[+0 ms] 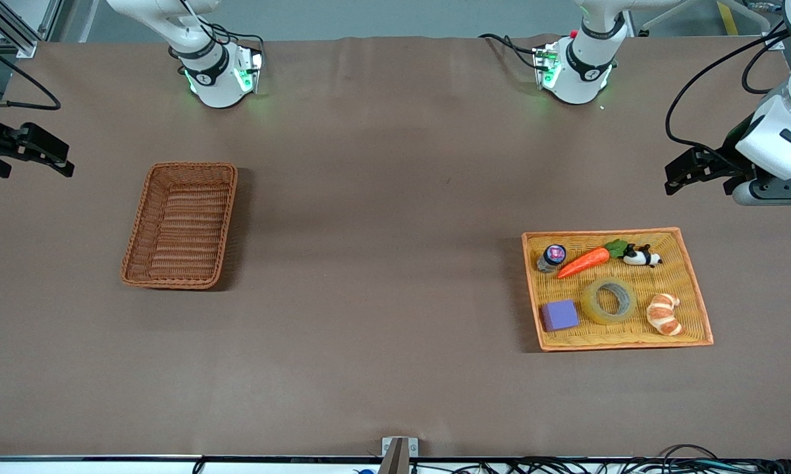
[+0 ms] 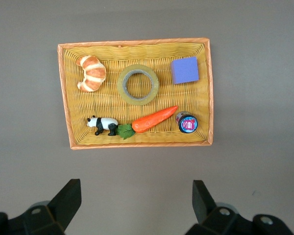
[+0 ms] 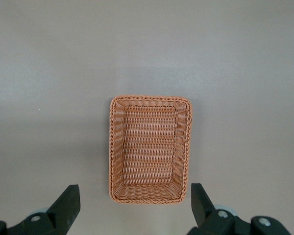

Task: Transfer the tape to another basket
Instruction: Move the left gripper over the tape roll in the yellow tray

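The tape [image 1: 587, 301], a yellowish translucent ring, lies flat in the wide yellow tray [image 1: 599, 232] toward the left arm's end of the table, between a purple cube and a croissant. It also shows in the left wrist view [image 2: 155, 84]. The empty reddish-brown basket [image 1: 138, 230] stands toward the right arm's end and also shows in the right wrist view [image 3: 117, 147]. My left gripper [image 1: 673, 179] is open and empty, up in the air off the tray's edge [image 2: 137, 196]. My right gripper [image 1: 39, 168] is open and empty, up in the air beside the basket [image 3: 135, 198].
The tray also holds a purple cube [image 1: 560, 315], a croissant [image 1: 664, 313], a toy carrot [image 1: 583, 262], a panda figure [image 1: 642, 256] and a small jar [image 1: 553, 257]. Brown table surface lies between the basket and the tray.
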{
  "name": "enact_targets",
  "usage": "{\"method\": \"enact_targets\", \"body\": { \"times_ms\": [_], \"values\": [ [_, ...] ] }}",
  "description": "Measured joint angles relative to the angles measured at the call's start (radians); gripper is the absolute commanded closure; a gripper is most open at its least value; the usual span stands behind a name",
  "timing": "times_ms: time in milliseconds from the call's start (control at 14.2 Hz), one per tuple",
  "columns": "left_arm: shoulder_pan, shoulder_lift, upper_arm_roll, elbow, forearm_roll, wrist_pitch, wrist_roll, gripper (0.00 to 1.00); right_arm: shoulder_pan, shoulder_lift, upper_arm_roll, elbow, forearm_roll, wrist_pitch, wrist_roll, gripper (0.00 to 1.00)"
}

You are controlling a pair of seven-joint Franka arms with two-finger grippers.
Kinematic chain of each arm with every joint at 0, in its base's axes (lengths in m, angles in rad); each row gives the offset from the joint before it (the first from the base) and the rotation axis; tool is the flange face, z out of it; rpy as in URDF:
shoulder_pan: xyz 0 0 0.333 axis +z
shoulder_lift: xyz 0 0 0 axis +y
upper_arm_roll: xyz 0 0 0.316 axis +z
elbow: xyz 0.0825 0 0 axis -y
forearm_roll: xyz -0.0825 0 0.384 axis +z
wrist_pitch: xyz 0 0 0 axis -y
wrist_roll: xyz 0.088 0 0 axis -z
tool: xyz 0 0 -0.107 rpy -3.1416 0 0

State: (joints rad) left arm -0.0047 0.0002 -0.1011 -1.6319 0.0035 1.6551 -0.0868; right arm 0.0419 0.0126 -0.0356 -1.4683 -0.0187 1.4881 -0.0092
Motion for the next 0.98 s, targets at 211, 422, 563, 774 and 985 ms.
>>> {"method": "enact_targets", "body": {
  "times_ms": [211,422,563,774,985],
  "values": [
    [0.0,0.0,0.0,0.0,0.0,0.0,0.0,0.0,0.0,0.0,0.0,0.0,0.0,0.0,0.0,0.0],
    [0.001,0.001,0.0,0.0,0.0,0.001,0.0,0.0,0.0,0.0,0.0,0.0,0.0,0.0,0.0,0.0],
    [0.003,0.007,0.0,0.0,0.0,0.001,0.0,0.0,0.0,0.0,0.0,0.0,0.0,0.0,0.0,0.0],
    [0.005,0.055,0.001,0.006,0.0,0.011,0.0,0.0,0.0,0.0,0.0,0.0,0.0,0.0,0.0,0.0],
    [0.009,0.168,0.006,0.024,0.0,0.107,0.001,0.0,0.0,0.0,0.0,-0.001,0.0,0.0,0.0,0.0]
  ]
}}
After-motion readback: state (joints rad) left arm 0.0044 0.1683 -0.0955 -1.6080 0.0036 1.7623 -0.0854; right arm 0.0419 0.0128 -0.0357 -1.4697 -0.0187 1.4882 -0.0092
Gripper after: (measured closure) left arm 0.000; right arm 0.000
